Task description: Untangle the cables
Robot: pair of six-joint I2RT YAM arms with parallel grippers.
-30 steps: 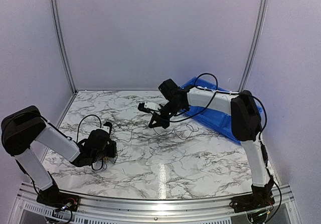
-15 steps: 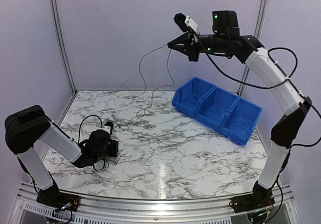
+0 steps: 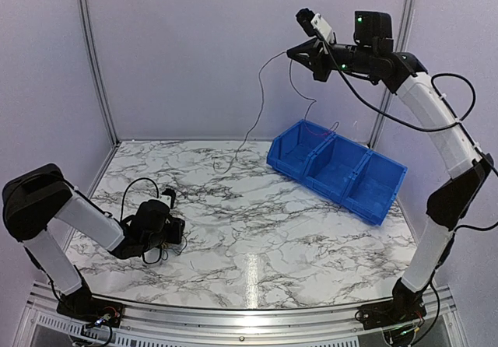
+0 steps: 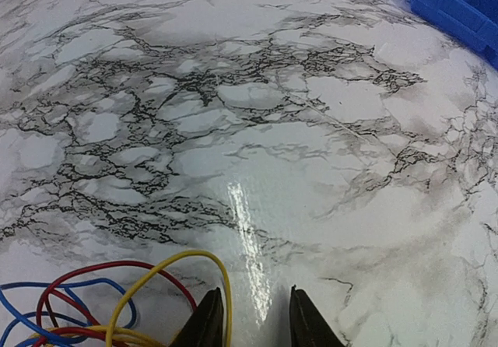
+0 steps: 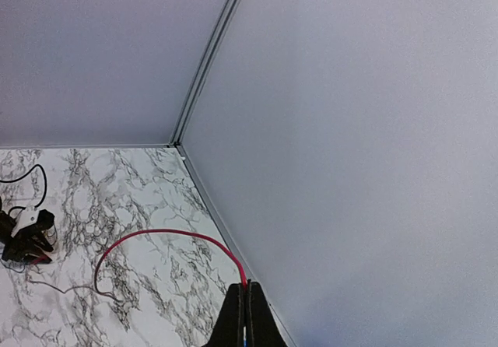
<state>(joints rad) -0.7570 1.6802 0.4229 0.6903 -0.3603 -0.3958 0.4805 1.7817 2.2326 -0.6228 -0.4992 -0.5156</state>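
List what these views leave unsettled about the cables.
Left wrist: the cables run off the bottom edge, so their crossings are unseen.
Top view: the left gripper covers most of them, and what shows is too small.
Right wrist: the red cable thins out against the veined table, so its far end is lost.

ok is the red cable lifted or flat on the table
Lifted: the right fingers are shut on the red cable, high above the table.
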